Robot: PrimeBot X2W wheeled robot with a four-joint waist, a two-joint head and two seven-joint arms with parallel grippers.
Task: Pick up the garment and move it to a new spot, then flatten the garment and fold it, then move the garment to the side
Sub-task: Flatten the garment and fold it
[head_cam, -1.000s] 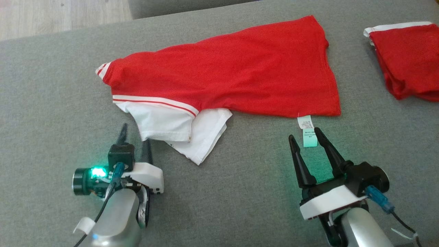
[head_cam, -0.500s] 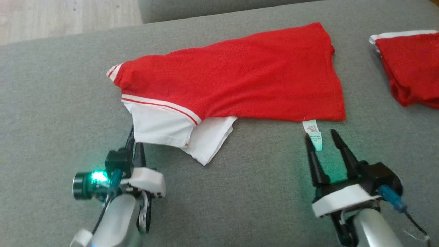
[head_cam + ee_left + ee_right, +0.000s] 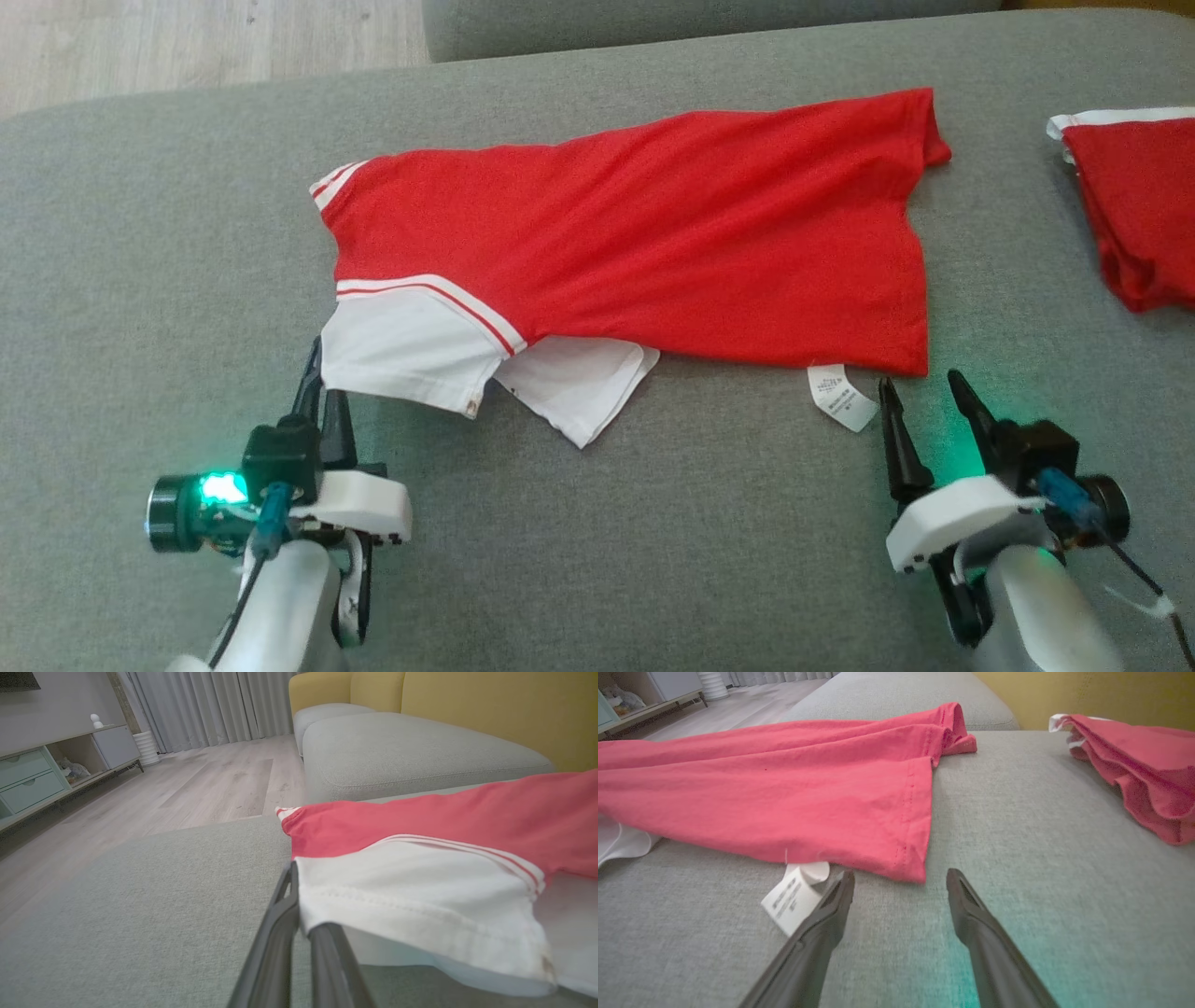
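sofa: grey cushion (image 3: 653,541) is carrying everything; wooden floor (image 3: 187,37) is showing past its far edge.
garment: red shirt (image 3: 653,233) is lying spread across the middle of the cushion, mostly flat, hem end toward the right (its far right corner is bunching up a bit).
sleeve: white sleeve (image 3: 401,345) with red stripes is sticking out at the near left; another white layer is lying under it.
left hand (image 3: 324,373): clamping the sleeve's left corner, fingers together with the hem between them; that corner is riding just off the cushion.
right hand (image 3: 918,378): hovering with fingers apart, gripping nothing, tips just beside the shirt's near right corner.
tag: white care label (image 3: 840,397) is hanging from the near hem, just beside the right hand's left finger.
other: second red garment (image 3: 1139,215) is lying crumpled at the right edge, well apart.
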